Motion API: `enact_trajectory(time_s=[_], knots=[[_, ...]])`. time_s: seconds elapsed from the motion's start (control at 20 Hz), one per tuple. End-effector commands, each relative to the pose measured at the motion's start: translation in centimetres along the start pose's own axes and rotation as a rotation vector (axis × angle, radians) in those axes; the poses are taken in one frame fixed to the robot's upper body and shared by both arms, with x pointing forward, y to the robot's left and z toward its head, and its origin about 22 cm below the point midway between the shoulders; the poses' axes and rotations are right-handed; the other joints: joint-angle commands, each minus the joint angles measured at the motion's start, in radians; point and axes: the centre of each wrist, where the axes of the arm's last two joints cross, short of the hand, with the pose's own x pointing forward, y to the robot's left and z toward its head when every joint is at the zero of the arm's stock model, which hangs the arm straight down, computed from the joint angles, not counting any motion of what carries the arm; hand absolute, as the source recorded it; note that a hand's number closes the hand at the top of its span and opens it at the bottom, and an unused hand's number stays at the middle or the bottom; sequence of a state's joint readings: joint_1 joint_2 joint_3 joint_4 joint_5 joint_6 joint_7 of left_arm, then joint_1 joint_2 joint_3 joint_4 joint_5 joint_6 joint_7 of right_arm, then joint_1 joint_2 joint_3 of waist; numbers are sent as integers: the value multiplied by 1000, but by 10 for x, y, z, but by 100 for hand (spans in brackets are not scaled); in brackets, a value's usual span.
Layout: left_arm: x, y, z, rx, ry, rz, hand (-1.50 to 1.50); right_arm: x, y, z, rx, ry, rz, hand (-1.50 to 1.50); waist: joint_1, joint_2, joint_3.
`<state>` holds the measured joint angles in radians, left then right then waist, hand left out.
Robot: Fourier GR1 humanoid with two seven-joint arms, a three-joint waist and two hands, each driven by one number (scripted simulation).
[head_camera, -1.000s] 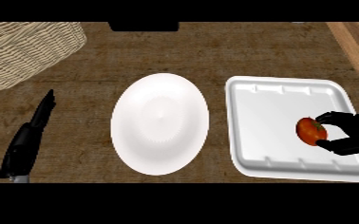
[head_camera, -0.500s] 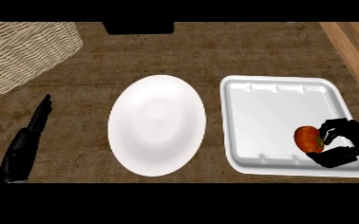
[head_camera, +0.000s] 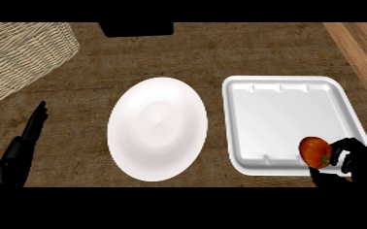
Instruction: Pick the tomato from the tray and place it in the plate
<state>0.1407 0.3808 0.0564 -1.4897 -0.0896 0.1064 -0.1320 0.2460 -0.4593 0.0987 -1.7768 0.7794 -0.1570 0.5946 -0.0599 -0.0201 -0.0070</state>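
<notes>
One tomato (head_camera: 314, 151), tipped on its side, in right hand (head_camera: 344, 161).

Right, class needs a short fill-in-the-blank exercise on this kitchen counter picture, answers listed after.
1. The right hand is curled round the ____.
2. The white plate lies to the ____ of the tray.
3. The woven basket sits at the view's upper ____ corner.
4. The left hand holds ____.

Missing words: tomato; left; left; nothing

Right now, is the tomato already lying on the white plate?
No, the tomato is in the right hand at the tray's near corner; the plate holds nothing.
</notes>
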Motion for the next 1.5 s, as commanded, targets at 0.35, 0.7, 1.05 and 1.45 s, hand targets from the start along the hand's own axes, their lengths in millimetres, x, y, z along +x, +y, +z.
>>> enact_trajectory(time_s=[0.35, 0.7, 1.05, 1.45], knots=[[12, 4, -11, -22, -36, 4, 0, 74, -63, 126, -385, -320, -168, 150, 31, 9, 3], [10, -13, -6, -44, -42, 11, 0, 125, -60, 170, -357, -466, -200, 150, 64, 15, 3], [1, -13, -13, -54, -61, 6, 0, 210, -45, 177, -299, -511, -219, 150, 80, 22, 4], [21, -24, -23, -57, -84, -1, 0, 270, -20, 143, -159, -416, -238, 150, 100, 25, 6]])
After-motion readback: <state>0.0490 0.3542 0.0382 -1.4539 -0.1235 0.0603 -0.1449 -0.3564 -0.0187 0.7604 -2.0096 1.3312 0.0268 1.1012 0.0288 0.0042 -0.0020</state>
